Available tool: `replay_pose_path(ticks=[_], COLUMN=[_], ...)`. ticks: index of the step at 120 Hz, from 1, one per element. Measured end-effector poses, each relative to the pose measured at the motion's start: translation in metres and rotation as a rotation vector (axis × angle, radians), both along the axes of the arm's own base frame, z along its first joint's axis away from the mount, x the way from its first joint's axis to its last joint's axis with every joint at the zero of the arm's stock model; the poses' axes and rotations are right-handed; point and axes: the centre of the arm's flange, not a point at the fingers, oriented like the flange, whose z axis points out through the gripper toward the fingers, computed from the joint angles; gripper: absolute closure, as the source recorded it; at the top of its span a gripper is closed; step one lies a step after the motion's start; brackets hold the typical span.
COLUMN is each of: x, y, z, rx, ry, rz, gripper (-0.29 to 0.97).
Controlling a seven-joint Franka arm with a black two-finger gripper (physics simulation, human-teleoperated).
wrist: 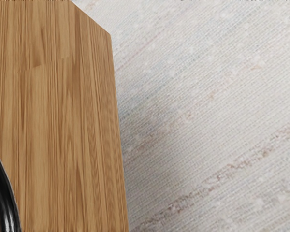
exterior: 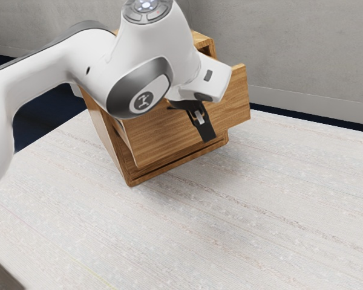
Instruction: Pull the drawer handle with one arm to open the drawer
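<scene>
One hand [exterior: 199, 121], black and mounted on the white arm [exterior: 48, 72], was set against the front of the drawer [exterior: 233, 99], about midway across its face. Whether the hand was open or closed on anything could not be told, because the arm's wrist housing covered most of it.

In the wrist view, a black curved bar, judged to be the handle [wrist: 1, 193], lay just under the hand against the wooden drawer face.

The drawer front stood out from the cabinet [exterior: 151, 154] toward the exterior view's right. Its face was offset from the panel below it, so the drawer was judged partly open.

The cabinet sat tilted on the pale bench [exterior: 260, 211], near the far edge and close to the grey wall [exterior: 302, 42].

Step in hand: the pull stroke, with the hand at the handle and the drawer part of the way out.

Next move requirements:
1. Draw straight along the drawer's slide direction, away from the cabinet.
2. Keep contact on the handle. Any sideways drift could slip the hand off the bar or skew the cabinet on the bench.
</scene>
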Motion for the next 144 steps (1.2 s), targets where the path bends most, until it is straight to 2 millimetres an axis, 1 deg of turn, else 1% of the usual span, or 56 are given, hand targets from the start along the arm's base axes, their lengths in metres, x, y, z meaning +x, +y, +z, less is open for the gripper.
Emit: replay_pose_path(ticks=[18,34,51,70,79,90,98,119,144], x=[-0.003,-0.006,-0.016,-0.027,-0.034,-0.040,-0.041,-0.045,-0.047], y=[-0.006,-0.019,-0.029,-0.031,-0.030,-0.039,-0.045,-0.067,-0.077], z=[-0.002,-0.002,0.000,0.003,0.006,0.007,0.006,0.005,0.006], rx=[-0.005,-0.012,-0.015,-0.019,-0.020,-0.021,-0.025,-0.034,-0.045], ry=[0.001,-0.002,-0.004,-0.008,-0.011,-0.015,-0.018,-0.027,-0.039], rz=[-0.001,-0.013,-0.022,-0.017,-0.013,-0.024,-0.031,-0.060,-0.070], gripper=[0.00,0.00,0.01,0.00,0.04,0.08,0.05,0.02,0.00])
